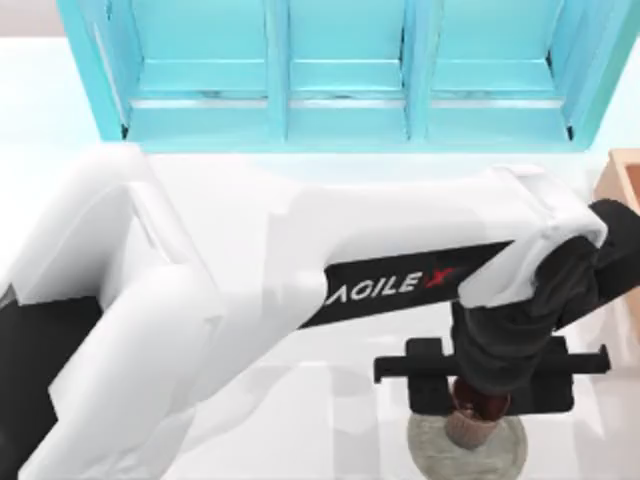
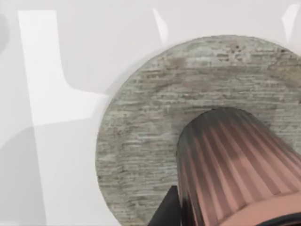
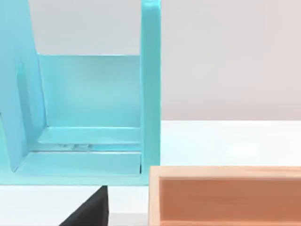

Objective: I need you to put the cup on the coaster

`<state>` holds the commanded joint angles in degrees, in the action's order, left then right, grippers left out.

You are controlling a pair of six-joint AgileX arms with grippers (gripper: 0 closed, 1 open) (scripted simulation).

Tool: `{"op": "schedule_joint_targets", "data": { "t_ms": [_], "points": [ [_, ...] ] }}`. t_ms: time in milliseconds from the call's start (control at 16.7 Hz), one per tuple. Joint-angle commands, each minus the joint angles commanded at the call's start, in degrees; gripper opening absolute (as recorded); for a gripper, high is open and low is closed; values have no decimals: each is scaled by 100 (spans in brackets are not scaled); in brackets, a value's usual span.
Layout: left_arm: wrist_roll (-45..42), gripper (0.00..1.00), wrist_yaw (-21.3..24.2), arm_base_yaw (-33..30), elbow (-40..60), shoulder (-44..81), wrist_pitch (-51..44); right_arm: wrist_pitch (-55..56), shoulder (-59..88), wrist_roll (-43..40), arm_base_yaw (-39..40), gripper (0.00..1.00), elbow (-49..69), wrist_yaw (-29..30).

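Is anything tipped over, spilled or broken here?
No, nothing stands out. The left claw holds the cup upright over the coaster. No spills or cracks show on the table.

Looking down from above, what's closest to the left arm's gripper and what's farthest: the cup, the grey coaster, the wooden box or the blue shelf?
1. The cup: right at the left gripper, directly under it.
2. The coaster: just beneath the cup, near the table's front edge.
3. The wooden box: at the table's right edge, farther back.
4. The blue shelf: farthest, along the back.
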<state>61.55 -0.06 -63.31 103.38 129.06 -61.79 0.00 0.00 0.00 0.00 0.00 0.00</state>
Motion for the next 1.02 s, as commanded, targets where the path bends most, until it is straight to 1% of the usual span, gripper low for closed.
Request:
{"op": "schedule_joint_targets", "data": {
  "t_ms": [660, 720, 1020],
  "points": [
    [0, 98, 0, 0, 0, 0, 0, 0, 0, 0, 0, 100, 0, 0],
    [0, 100, 0, 0, 0, 0, 0, 0, 0, 0, 0, 100, 0, 0],
    [0, 100, 0, 0, 0, 0, 0, 0, 0, 0, 0, 100, 0, 0]
  ]
}}
